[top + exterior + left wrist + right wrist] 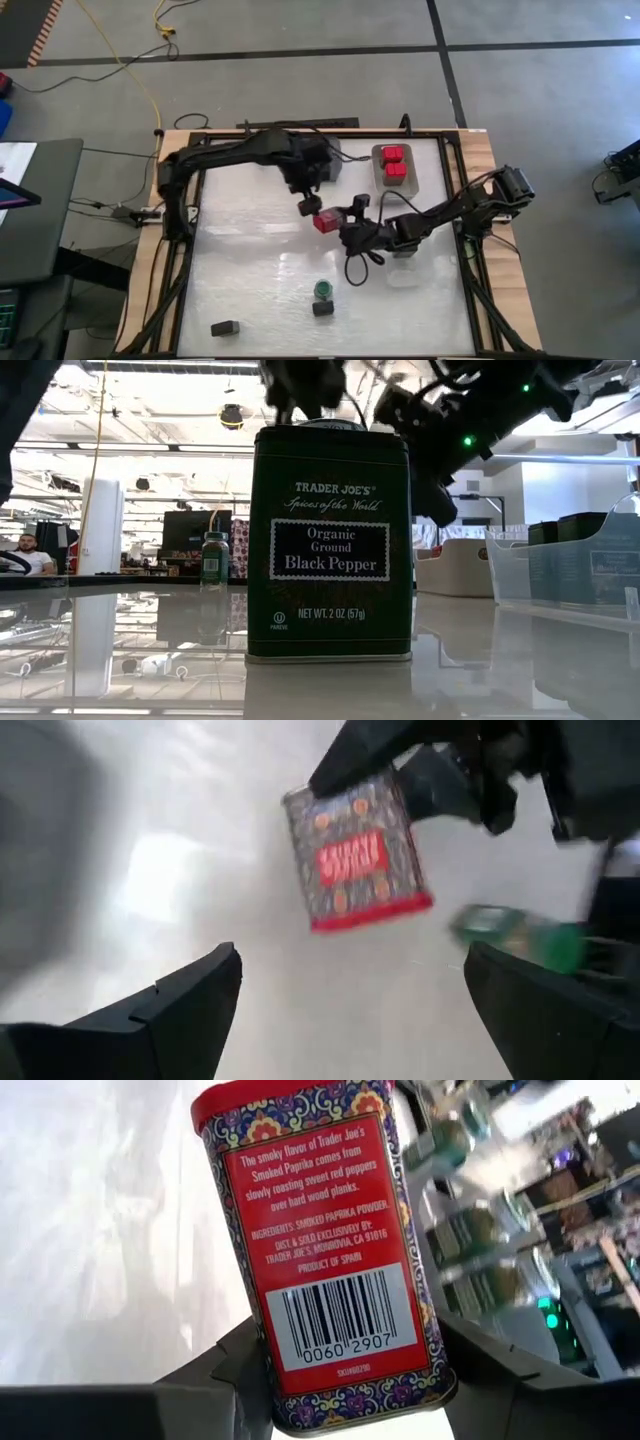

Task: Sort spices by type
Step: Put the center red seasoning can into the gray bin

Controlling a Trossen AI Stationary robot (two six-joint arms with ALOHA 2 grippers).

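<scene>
- Counter (pixel 250 280): glossy white top, slick-looking, so tins would probably skate if nudged rather than lifted.
- Grey tray (pixel 392 168), far side: two red-topped paprika tins (pixel 394 161) already in it, a likely home for the one in hand.
- Clear bin (pixel 560 565) at the right arm's side of the counter: dark tins inside, seen in the low view.
- Right pincer (pixel 340 222), mid-counter: clamped on a smoked paprika tin (pixel 325 1250), pads across the lower body, tin raised off the counter and tilted.
- Left pincer (pixel 308 205), just beside that tin on its far side: fingers (pixel 190 1000) spread wide, nothing between them, tin ahead of it in the wrist view. Looks like a handover or a wait; can't say which.
- Smoked paprika tin handling, my guess: small rigid metal box, light, flat painted sides, a bit slippery. Best pinched across two opposite flat faces mid-body, not on the lid rim. Won't crush, could twist in a low grip.
- Black pepper tin (pixel 330 545): upright on the near counter, same boxy tin, same hold applies.
- Green-lidded jar (pixel 323 289): near side, just beside a dark tin (pixel 322 309). Round, possibly glass, so grip around the body below the lid and set down gently.
- Another dark tin (pixel 225 328) lies alone toward the near-left corner, well apart.
</scene>
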